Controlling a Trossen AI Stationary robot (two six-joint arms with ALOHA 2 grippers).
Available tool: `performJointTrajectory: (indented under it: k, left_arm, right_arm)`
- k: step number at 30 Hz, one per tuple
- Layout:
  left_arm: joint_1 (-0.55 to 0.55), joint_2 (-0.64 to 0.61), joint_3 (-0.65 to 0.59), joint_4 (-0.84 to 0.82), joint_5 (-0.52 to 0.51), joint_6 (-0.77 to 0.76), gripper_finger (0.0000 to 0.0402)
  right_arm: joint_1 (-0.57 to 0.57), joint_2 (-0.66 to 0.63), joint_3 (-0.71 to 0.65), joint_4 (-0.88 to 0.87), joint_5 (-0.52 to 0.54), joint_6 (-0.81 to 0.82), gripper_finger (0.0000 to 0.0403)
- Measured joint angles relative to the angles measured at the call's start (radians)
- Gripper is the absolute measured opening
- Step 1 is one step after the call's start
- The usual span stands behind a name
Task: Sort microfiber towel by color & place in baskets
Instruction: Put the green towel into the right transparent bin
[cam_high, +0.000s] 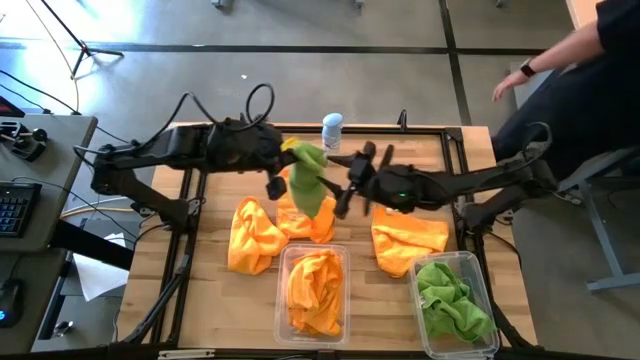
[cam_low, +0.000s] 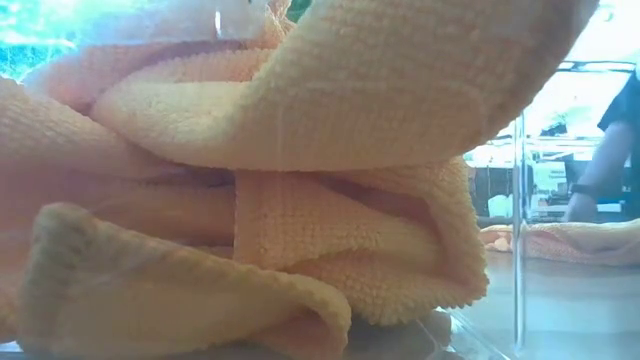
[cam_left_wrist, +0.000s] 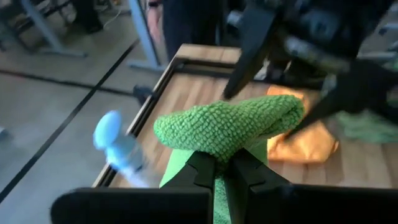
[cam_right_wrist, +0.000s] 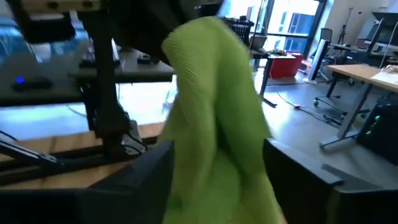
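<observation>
L pincer (cam_high: 290, 150) clamped on green towel (cam_high: 309, 182) above orange pile (cam_high: 300, 215), R pincer (cam_high: 350, 185) apart beside towel; towel's lower end visible.

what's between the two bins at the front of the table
In the high view, only bare wood shows between the bin of orange towels and the bin of green towels; a loose orange towel lies just behind that gap.

Two clear rectangular plastic baskets are counted, one (cam_high: 283, 262) filled with orange cloth, the other (cam_high: 487, 300) with green. Three bright orange microfiber towels (cam_high: 253, 236) are seen loose on the table (the middle one partly hidden), one lime green towel (cam_high: 308, 178) aloft, and one white-and-blue spray can (cam_high: 332, 130).
</observation>
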Motion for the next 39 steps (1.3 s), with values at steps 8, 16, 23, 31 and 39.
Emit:
performJointTrajectory:
  k: [8, 16, 23, 31, 39]
  left_arm:
    - [0.009, 0.021, 0.000, 0.169, 0.109, 0.024, 0.0000]
    - [0.008, -0.001, 0.000, 0.187, 0.095, 0.026, 0.0008]
    - [0.008, -0.006, 0.000, 0.171, 0.046, 0.046, 0.0046]
    - [0.008, -0.006, 0.001, 0.133, 0.088, 0.046, 0.0128]
    - [0.008, -0.021, 0.001, -0.143, 0.089, -0.003, 0.0178]
  right_arm:
    - [-0.042, 0.171, 0.251, -0.260, 0.005, 0.029, 0.0288]
    - [-0.054, 0.231, 0.328, -0.370, 0.001, 0.072, 0.0196]
    - [-0.054, 0.211, 0.328, -0.459, 0.007, 0.091, 0.0017]
    - [-0.054, 0.166, 0.328, -0.542, 0.007, 0.155, 0.0018]
    - [-0.013, 0.006, 0.328, -0.748, 0.008, 0.290, 0.0007]
